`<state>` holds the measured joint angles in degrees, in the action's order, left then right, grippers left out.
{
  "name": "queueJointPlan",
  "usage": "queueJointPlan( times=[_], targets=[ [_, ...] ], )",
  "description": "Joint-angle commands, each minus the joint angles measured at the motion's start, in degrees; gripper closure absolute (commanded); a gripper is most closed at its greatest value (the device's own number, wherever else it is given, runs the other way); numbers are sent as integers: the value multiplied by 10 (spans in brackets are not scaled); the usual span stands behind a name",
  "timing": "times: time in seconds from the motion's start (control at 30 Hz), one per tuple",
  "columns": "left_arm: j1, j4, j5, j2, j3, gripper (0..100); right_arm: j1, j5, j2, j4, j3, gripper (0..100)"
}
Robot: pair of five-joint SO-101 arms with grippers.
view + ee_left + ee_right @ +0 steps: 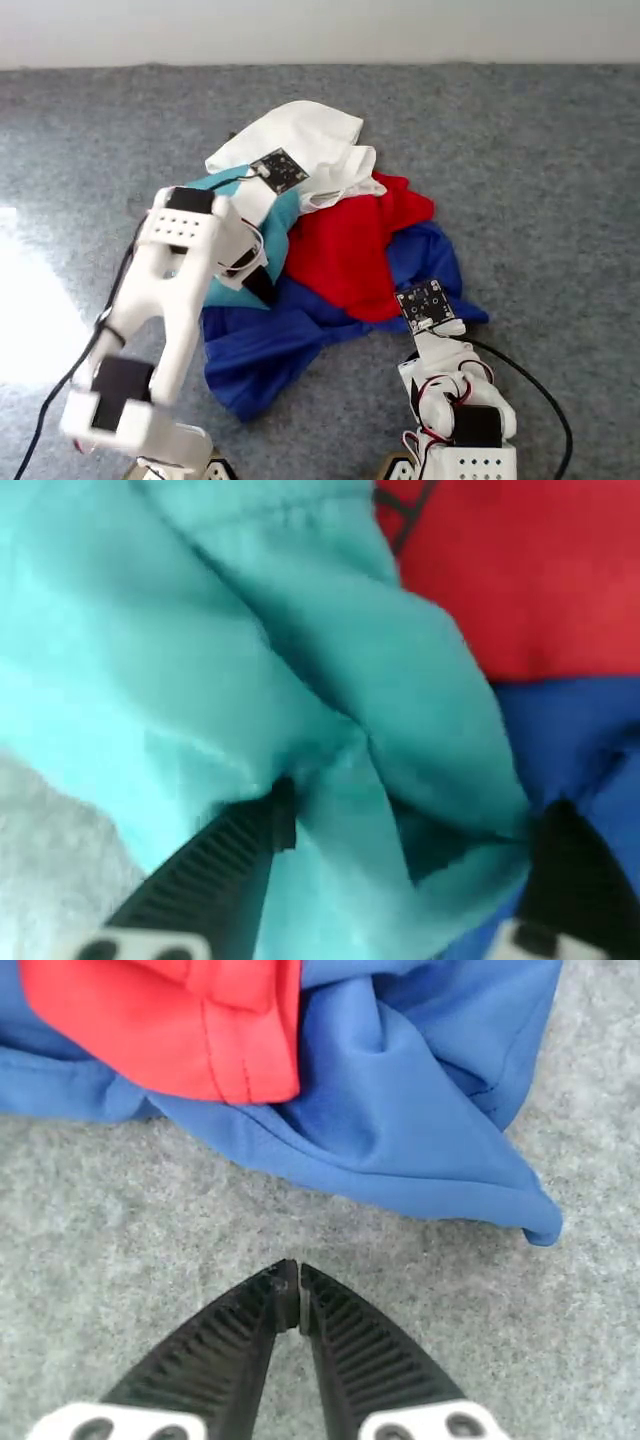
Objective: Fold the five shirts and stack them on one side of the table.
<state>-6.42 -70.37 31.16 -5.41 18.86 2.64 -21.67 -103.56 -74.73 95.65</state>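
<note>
From above, the shirts are lying in one loose heap at the middle of the grey counter (560, 150), none of them folded. The white shirt (300, 135) is sitting at 12 o'clock of the heap. The teal shirt (283, 220) is lying at 9 o'clock and the red shirt (345, 250) is spreading over the centre. The blue shirt (260, 350) is running from 3 round to 7 o'clock; it may be two blue garments, but the folds are hiding that. The left arm (180, 260) is stretching in from 8 o'clock, and the left tool (262, 287) is pointing down where teal is meeting blue. The right arm (455, 400) is standing at 5 o'clock, its wrist hanging at the heap's near blue edge.

In the left wrist view, the left tool (422, 808) is gaping wide, its black fingers (240, 845) well apart. A rumpled fold of the teal shirt (330, 680) is lying between them. The red shirt (540, 570) and blue shirt (560, 730) are showing just beyond the teal.

In the right wrist view, the right tool (299, 1295) is pinched together on nothing, its tips touching each other. It is hanging over bare counter (120, 1220), near the blue shirt (420, 1090) but apart from it. A red shirt (170, 1020) hem is lying on top of the blue.
</note>
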Motion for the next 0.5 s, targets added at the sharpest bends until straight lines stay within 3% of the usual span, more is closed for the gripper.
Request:
queueJointPlan(
  times=[0.0, 0.17, 0.37, 0.47],
  targets=[
    [5, 56, 11, -58, -22, 633, 0, 3, -3, -3, 7, 979],
    [4, 91, 10, -127, -22, 681, 0, 3, -3, -3, 7, 979],
    [4, 62, 17, -124, -48, 996, 0, 3, -3, -3, 7, 979],
    [22, -9, 32, -82, -65, 987, 0, 3, -3, -3, 7, 979]
  ],
)
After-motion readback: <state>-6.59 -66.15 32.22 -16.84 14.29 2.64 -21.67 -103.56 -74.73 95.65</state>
